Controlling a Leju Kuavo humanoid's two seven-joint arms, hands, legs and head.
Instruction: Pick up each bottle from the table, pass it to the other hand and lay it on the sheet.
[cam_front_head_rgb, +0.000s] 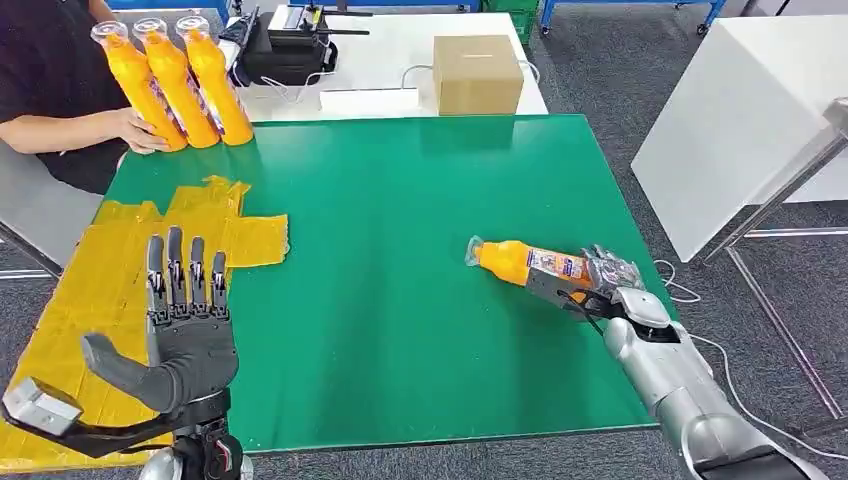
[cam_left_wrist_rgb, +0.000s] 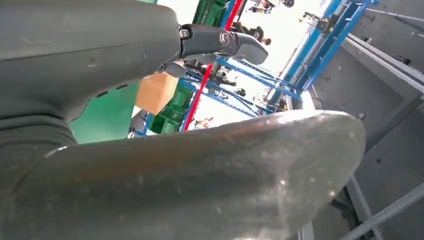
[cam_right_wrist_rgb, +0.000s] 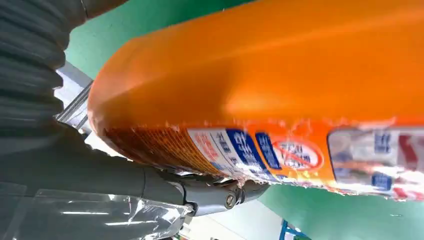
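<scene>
The right hand (cam_front_head_rgb: 600, 290) is closing its fingers around one bottle (cam_front_head_rgb: 525, 262) lying on the bench (cam_front_head_rgb: 400, 200), the left hand (cam_front_head_rgb: 185, 320) is waiting open and empty beside the bare yellow sheet (cam_front_head_rgb: 100, 270), so nothing is lying there yet.

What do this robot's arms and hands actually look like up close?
The right arm is smooth, rounded silver metal. The left hand has a dark grey palm, a thick grey thumb and darker, segmented fingers, with black linkage at the wrist. The right hand is wrapped in clear, crinkly plastic film.
</scene>
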